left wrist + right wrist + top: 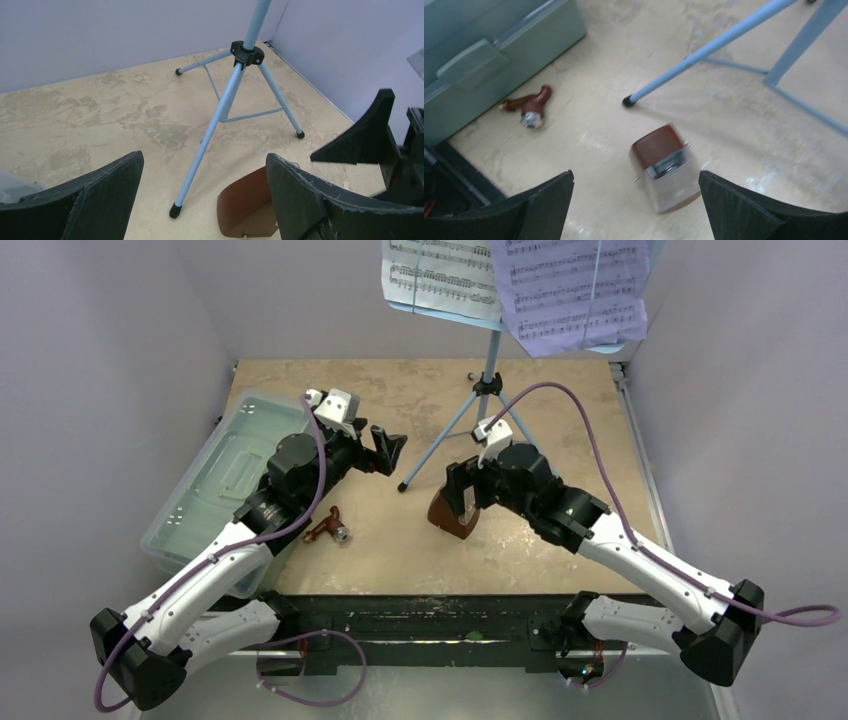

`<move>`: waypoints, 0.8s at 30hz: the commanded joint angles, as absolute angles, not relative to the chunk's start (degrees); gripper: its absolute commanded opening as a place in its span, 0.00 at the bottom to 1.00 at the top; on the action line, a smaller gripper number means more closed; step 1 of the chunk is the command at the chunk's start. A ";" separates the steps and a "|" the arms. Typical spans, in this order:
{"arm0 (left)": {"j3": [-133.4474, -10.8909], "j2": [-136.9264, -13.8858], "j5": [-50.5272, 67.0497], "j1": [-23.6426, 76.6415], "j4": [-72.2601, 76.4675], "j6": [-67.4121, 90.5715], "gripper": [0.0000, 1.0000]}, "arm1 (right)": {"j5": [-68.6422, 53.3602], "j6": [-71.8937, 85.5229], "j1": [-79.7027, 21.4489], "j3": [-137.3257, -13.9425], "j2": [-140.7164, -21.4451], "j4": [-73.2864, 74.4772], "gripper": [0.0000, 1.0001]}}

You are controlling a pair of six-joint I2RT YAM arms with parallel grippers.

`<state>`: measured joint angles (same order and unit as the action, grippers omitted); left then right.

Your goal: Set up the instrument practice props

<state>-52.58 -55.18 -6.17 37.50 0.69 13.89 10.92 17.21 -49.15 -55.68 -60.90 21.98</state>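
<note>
**A:** Where is the metronome (664,170)?
**B:** Low middle of the right wrist view, on the table (589,140), between the right gripper (635,174)'s wide, empty jaws.
**A:** What can go wrong?
**B:** It looks tippy. A bump may knock it over. The left gripper (204,156), wide and empty too, is near the stand leg (210,130).

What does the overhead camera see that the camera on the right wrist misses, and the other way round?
Only the overhead view shows the white and lilac sheet-music pages up on the music stand. Only the right wrist view shows the clear cover on the metronome up close. Both show the clear box, the small brown piece beside it, and the black foot of one stand leg.
</note>
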 commanded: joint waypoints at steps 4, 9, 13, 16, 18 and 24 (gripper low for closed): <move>-51.71 -54.01 -6.37 37.02 2.41 12.76 0.92 | -9.88 1.05 -35.18 -55.20 -61.84 10.11 0.99; -51.70 -54.57 -6.08 37.04 2.55 12.67 0.92 | -14.09 -1.85 -34.44 -54.58 -65.18 8.47 0.99; -51.76 -54.76 -5.79 37.03 2.64 12.66 0.92 | -15.43 -1.30 -34.19 -52.67 -66.15 6.48 0.99; -51.75 -54.59 -5.46 37.04 2.61 12.66 0.92 | -14.97 -0.71 -34.12 -52.09 -67.65 5.93 0.99; -51.62 -54.65 -5.66 37.01 2.72 12.53 0.92 | -16.10 -0.36 -34.16 -52.05 -68.46 6.13 0.99; -51.62 -54.98 -5.78 37.07 2.74 12.42 0.92 | -15.03 3.41 -34.13 -47.87 -68.73 0.64 0.93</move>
